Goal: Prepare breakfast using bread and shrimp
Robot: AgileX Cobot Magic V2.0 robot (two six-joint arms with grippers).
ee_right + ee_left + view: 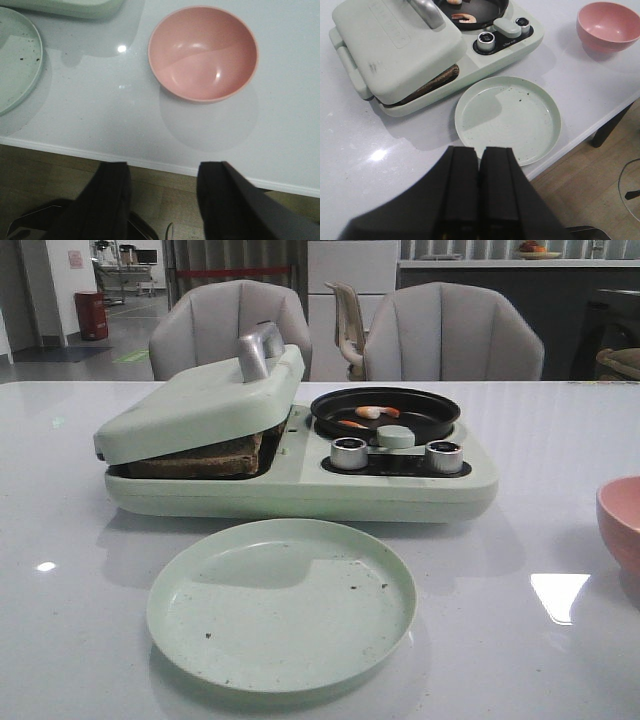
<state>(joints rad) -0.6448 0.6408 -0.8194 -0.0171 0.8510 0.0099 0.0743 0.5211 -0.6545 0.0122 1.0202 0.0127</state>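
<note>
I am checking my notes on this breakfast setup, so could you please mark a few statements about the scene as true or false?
1. The bread sits under the partly lowered lid of the green appliance. True.
2. The shrimp lie on the green plate. False: they are in the black pan; the plate holds only crumbs.
3. The pink bowl is empty. True.
4. The left gripper has its jaws wide apart. False: they are together.
5. The right gripper holds a shrimp. False: its jaws are open and empty.

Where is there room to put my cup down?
Bare table lies between the green plate and the pink bowl, and left of the plate. The middle is crowded by the breakfast maker, with the plate right in front.
</note>
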